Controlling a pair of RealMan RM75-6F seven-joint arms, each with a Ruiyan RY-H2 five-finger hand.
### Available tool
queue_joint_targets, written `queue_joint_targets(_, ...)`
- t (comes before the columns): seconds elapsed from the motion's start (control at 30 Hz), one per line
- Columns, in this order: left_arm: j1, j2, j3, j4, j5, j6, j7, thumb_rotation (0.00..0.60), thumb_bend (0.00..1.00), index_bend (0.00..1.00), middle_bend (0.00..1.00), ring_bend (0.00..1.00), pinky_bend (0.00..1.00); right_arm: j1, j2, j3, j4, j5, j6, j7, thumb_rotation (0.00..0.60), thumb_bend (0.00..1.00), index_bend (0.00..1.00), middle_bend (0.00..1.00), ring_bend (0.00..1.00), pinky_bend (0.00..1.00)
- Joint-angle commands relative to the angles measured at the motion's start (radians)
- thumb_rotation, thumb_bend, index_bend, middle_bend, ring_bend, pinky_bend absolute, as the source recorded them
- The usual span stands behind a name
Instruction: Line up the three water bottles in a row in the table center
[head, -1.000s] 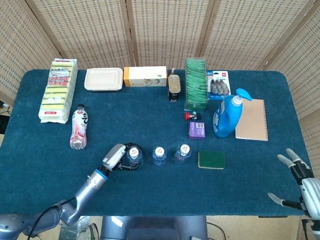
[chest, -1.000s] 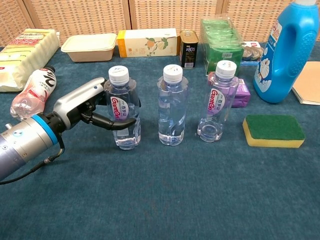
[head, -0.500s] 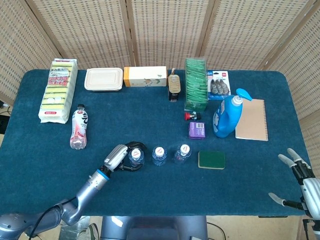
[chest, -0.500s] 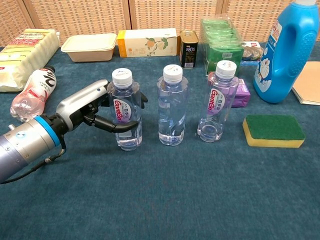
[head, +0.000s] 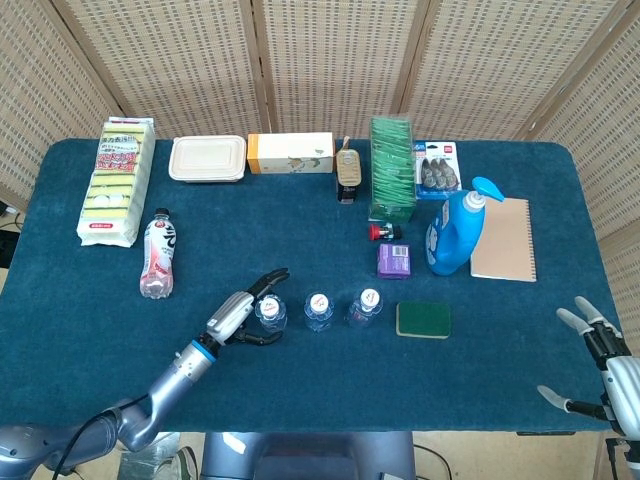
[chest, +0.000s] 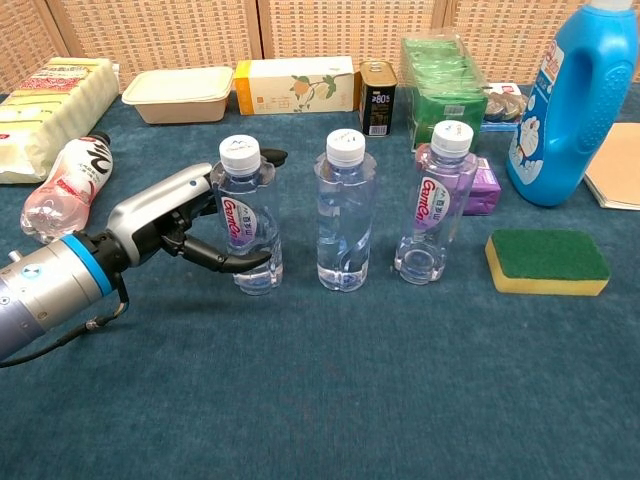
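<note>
Three clear water bottles stand upright in a row near the table's front middle: the left bottle (head: 270, 312) (chest: 247, 220), the middle bottle (head: 319, 311) (chest: 345, 215) and the right bottle (head: 365, 305) (chest: 435, 205). My left hand (head: 235, 318) (chest: 165, 225) is beside the left bottle with its fingers spread around it, thumb in front near the base and fingers reaching behind. No grip on the bottle shows. My right hand (head: 598, 352) hangs off the table's front right corner, fingers apart and empty.
A green sponge (head: 423, 320) lies right of the row. Behind it are a purple box (head: 394, 260), a blue detergent bottle (head: 455, 232) and a notebook (head: 503, 240). A pink drink bottle (head: 157, 255) lies at the left. Boxes and packs line the back edge.
My left hand has let its fingers spread away from the left bottle, which it was wrapped around before. That bottle stands about where it did before. The right hand has barely moved.
</note>
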Motion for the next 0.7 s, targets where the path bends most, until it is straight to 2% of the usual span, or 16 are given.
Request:
queue_joint_targets(0.03,0.0,0.005,0.004,-0.009,0.003,-0.002,-0.004,0.6,0.26,0.0,0.0,0.01,0.23,-0.001,0.0,0.0,-0.001,-0.001,0.002,-0.001,0.6,0.0,0.13,0.0,0.0,0.07)
queue_joint_targets(0.7,0.001,0.087,0.01,-0.112,0.003,0.0,-0.035,0.6,0.23,0.0,0.0,0.0,0.23,-0.002,0.002,-0.004,-0.004,-0.01,0.006,-0.008,0.6,0.0,0.13,0.0,0.0,0.07)
